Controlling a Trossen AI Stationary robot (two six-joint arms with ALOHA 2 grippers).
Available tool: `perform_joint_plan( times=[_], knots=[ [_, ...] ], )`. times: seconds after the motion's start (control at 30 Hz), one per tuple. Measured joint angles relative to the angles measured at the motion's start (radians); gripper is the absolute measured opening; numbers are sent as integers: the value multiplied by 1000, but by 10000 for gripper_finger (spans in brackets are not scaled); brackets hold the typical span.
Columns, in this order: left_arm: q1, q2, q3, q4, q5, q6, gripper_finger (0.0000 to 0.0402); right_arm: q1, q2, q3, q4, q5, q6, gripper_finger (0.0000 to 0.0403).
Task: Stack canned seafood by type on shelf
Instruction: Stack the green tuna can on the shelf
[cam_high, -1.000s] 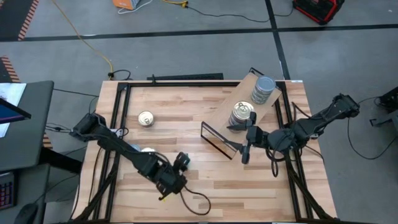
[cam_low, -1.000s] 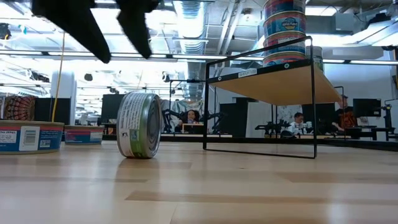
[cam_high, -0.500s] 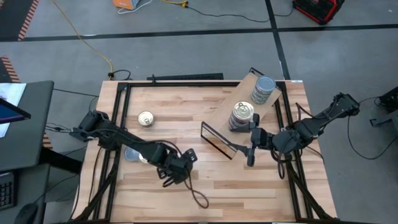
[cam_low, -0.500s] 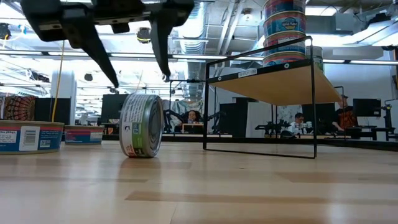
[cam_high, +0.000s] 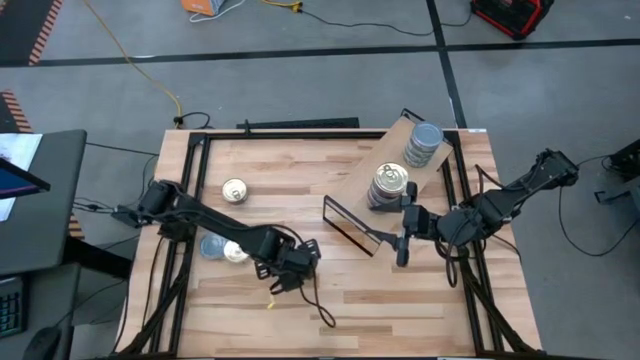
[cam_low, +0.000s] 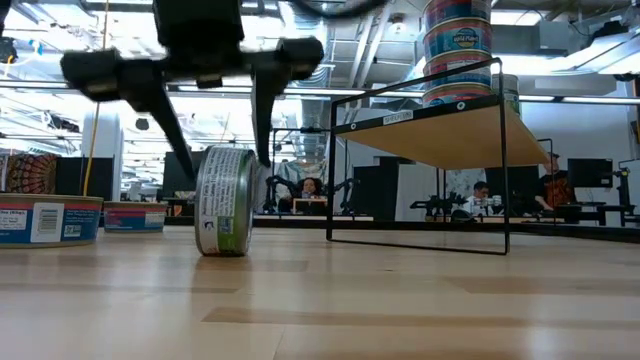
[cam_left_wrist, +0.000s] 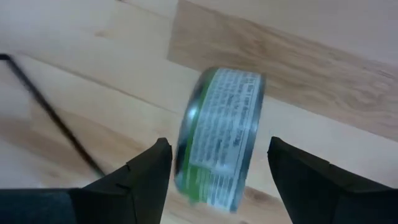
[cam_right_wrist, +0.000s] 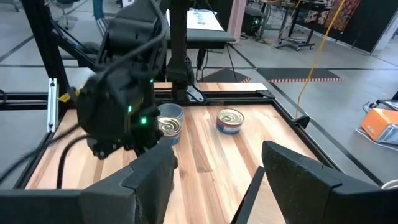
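A green-labelled tin (cam_left_wrist: 221, 140) stands on its rim on the tabletop (cam_low: 222, 200). My left gripper (cam_left_wrist: 217, 180) hangs open just above it (cam_low: 210, 130), one finger on each side and clear of it; from above the gripper (cam_high: 300, 262) hides the tin. The shelf (cam_high: 400, 165) stands at the table's far right with a gold-lidded stack (cam_high: 388, 185) and a blue-lidded stack (cam_high: 424, 143) on its board. My right gripper (cam_high: 402, 245) is open and empty by the shelf's near end (cam_right_wrist: 217, 180).
A gold-lidded tin (cam_high: 234, 190) lies flat at the far left. A blue-lidded tin (cam_high: 213, 247) and a gold-lidded tin (cam_high: 236, 252) lie side by side under the left arm. A black cable (cam_high: 322, 318) trails near the table's near edge. A black frame (cam_high: 185, 200) borders the tabletop.
My left gripper has moved toward the table's right and far side and come down over the standing tin, its open fingers now on either side of it. The tin has stayed on its rim in the same spot.
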Motion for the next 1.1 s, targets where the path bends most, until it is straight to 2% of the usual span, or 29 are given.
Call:
perform_joint_plan(
  times=[0.23, 0.33, 0.47, 0.5, 0.73, 0.87, 1.0, 1.1],
  knots=[
    [3, 35, 10, -17, 9, 6, 241, 0, 2, 0, -6, 0, 21, 272],
    [3, 34, 14, -19, -17, -4, 204, 2, 2, 0, -12, 2, 24, 272],
    [-2, 34, 57, -34, -31, -62, 133, 3, 2, 0, -15, 2, 26, 272],
    [-3, 34, 75, -42, -31, -81, 129, 3, 2, 0, -19, 2, 26, 272],
    [-1, 29, 319, -245, -1, -283, 129, 3, 2, 0, -70, 0, 54, 272],
    [22, -9, 456, -308, 80, -412, 129, 33, 2, 0, -87, 13, 21, 272],
    [42, -86, 479, -293, 73, -453, 129, 100, 22, 0, -75, 143, -51, 272],
    [66, -154, 457, -199, 55, -473, 129, 130, 47, 0, -68, 212, -73, 272]
  ],
)
